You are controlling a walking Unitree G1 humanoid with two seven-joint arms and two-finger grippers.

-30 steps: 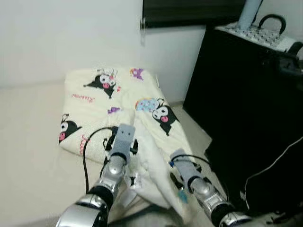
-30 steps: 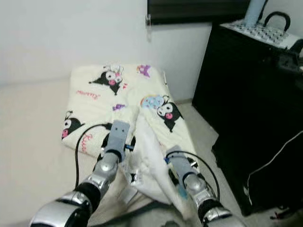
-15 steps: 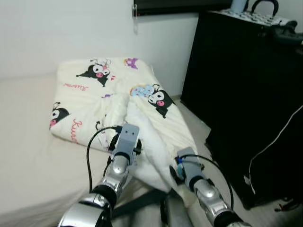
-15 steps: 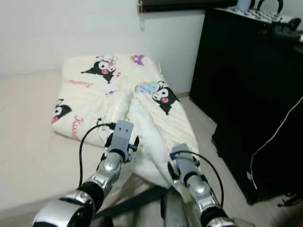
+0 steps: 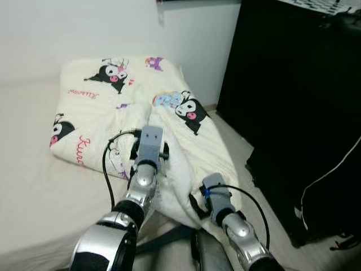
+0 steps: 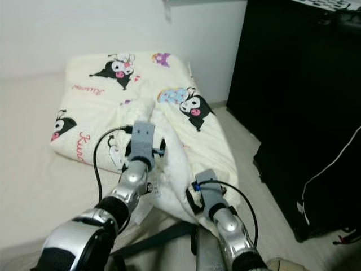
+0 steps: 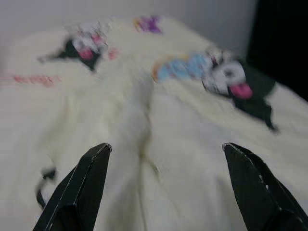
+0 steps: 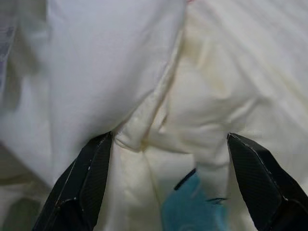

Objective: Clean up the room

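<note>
Silver arms, grey wrist blocks, black cables; left tool [image 7: 163,192], right tool [image 8: 171,187] fingers black.

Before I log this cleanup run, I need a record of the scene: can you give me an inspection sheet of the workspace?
Surface: cream bed, bare on the robot's left.
Job's things: cartoon-print quilt, rumpled, one edge trailing off the bed's corner.
Clutter: dark items on the cabinet top, a small red-and-black thing on the floor at right.
Grippers: left gripper open above the quilt; right gripper open at a quilt fold near the hanging edge.
Cables: black cable looping from the left wrist; white cord down the cabinet.
Surroundings: black cabinet on the right, white wall behind.
</note>
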